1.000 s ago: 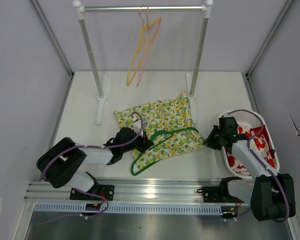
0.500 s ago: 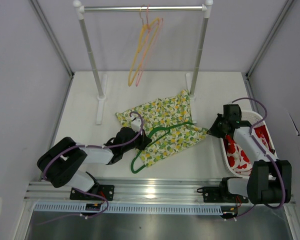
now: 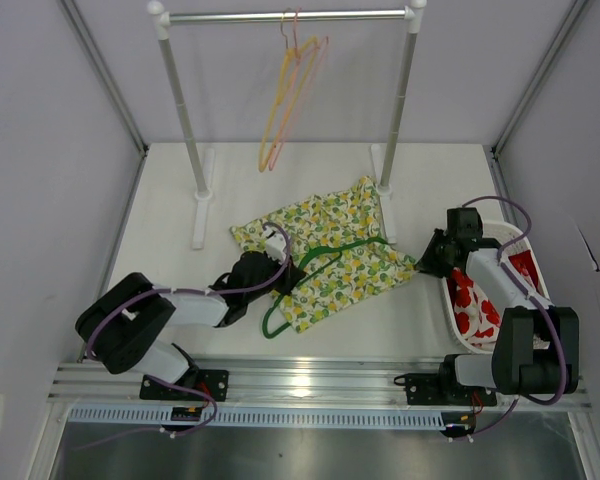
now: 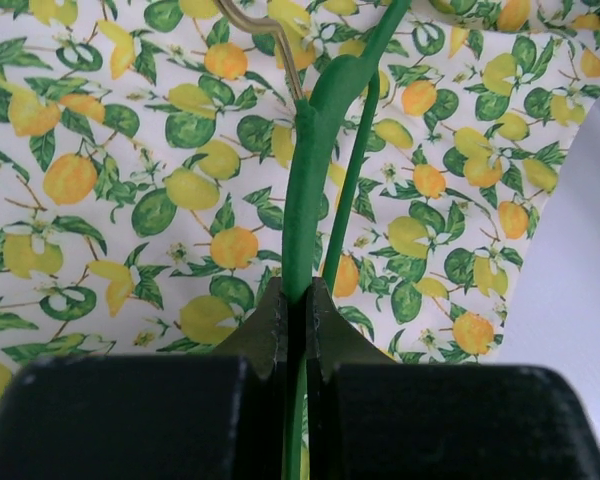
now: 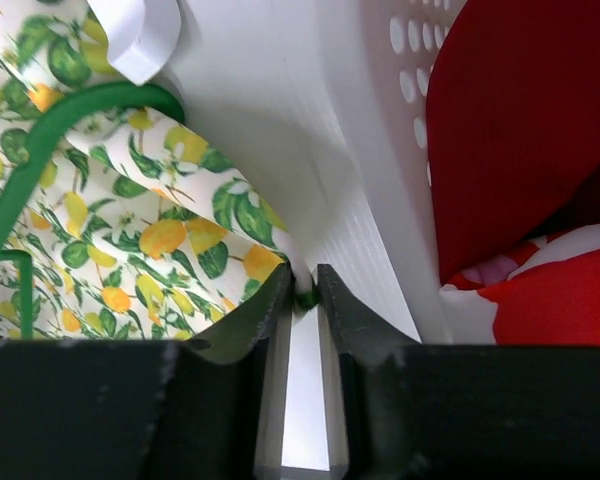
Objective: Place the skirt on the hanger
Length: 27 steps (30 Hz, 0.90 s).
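Top external shows the skirt lying spread out in the middle of the counter, between my two arms. The green hanger is laid across the top of the fabric, with its right end tucked into it.

My left tool is clamped tight on the hanger near its neck, so that half is sorted. My right tool is down at the skirt's right-hand corner, just beside the white basket. Its jaws are only a slit apart and the corner of the cloth sits right at the tips. Honestly, I can't tell whether it's pinching the cloth or just touching it.

Progress-wise I'd call it early days. The hanger is in hand and the skirt is flat, but it's only partly on the hanger yet. What's left is getting the rest of the skirt's waist onto the hanger. After that, I'd guess, the lot goes up on the rail at the back.
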Motion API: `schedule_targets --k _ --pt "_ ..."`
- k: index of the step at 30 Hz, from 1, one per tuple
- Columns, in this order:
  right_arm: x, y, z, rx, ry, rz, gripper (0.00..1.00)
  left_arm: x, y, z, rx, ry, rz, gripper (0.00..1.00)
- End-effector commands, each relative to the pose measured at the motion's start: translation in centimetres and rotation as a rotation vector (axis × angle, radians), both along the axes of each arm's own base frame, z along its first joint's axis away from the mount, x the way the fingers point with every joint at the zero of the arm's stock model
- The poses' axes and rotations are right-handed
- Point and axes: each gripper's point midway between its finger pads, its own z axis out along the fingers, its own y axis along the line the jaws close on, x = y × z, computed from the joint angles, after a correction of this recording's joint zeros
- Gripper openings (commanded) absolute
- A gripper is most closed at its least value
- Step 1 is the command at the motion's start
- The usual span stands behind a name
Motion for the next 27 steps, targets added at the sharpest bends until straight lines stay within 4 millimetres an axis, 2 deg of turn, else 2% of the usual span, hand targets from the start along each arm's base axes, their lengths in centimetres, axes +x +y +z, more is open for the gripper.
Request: schedule_targets --k 1,2,3,6,9,11,12,13,14,15,17,18,19,20,21,22,25,27 --pt "-0.2 -0.7 -0.3 -0.04 -0.001 0.009 0.25 2.1 1.0 0.2 0.111 -0.125 0.004 0.0" --pt "-0.2 -0.7 -0.2 -0.04 -0.004 0.013 0.29 1.9 0.7 0.2 0.11 -0.127 -0.02 0.0" --pt "-0.4 -0.7 -0.1 -0.045 -0.003 0.018 0.41 2.3 0.0 0.6 0.116 -0.14 -0.044 0.0" --pt "-0.6 -0.7 0.9 -0.071 -0.039 0.019 0.58 2.6 -0.4 0.1 0.147 -0.139 -0.074 0.0" --pt "-1.0 0.8 1.7 -0.081 -0.063 0.05 0.63 2.5 -0.8 0.0 0.148 -0.131 -0.104 0.0" --pt "-1.3 3.1 2.4 -0.042 -0.101 0.082 0.61 2.3 -1.2 -0.1 0.143 -0.126 -0.122 0.0" --pt "-1.5 5.6 2.8 -0.029 -0.14 0.149 0.61 2.3 -1.1 -0.3 0.147 -0.12 -0.128 0.0" --pt "-2.7 8.4 2.9 -0.005 -0.159 0.211 0.59 2.4 -1.3 -0.3 0.146 -0.117 -0.136 0.0" --pt "-2.4 8.6 3.0 0.009 -0.177 0.2 0.59 2.2 -1.3 -0.6 0.15 -0.109 -0.141 0.0" --pt "-3.0 11.7 3.7 0.031 -0.228 0.287 0.58 2.3 -1.4 -0.5 0.15 -0.109 -0.144 0.0" --pt "-3.5 14.0 3.4 0.024 -0.275 0.35 0.58 2.2 -1.5 -0.7 0.152 -0.101 -0.154 0.0" --pt "-3.3 15.6 4.3 0.048 -0.337 0.385 0.57 2.1 -1.5 -0.8 0.152 -0.097 -0.156 0.0" --pt "-4.2 17.3 4.2 0.046 -0.358 0.441 0.57 2.1 -1.5 -0.9 0.151 -0.093 -0.157 0.0" --pt "-4.4 18.2 4.0 0.046 -0.369 0.466 0.56 2.0 -1.6 -1.0 0.147 -0.088 -0.165 0.0" --pt "-4.2 19.5 4.7 0.058 -0.421 0.501 0.55 2.0 -1.7 -1.1 0.149 -0.084 -0.168 0.0" --pt "-5.1 21.0 4.7 0.057 -0.442 0.552 0.55 2.0 -1.7 -1.1 0.149 -0.083 -0.168 0.0" --pt "-5.6 24.0 4.5 0.011 -0.519 0.632 0.57 1.9 -1.7 -1.6 0.148 -0.061 -0.179 0.0" --pt "-5.8 25.6 3.7 -0.009 -0.545 0.681 0.58 1.8 -1.8 -2.0 0.147 -0.04 -0.192 0.0"
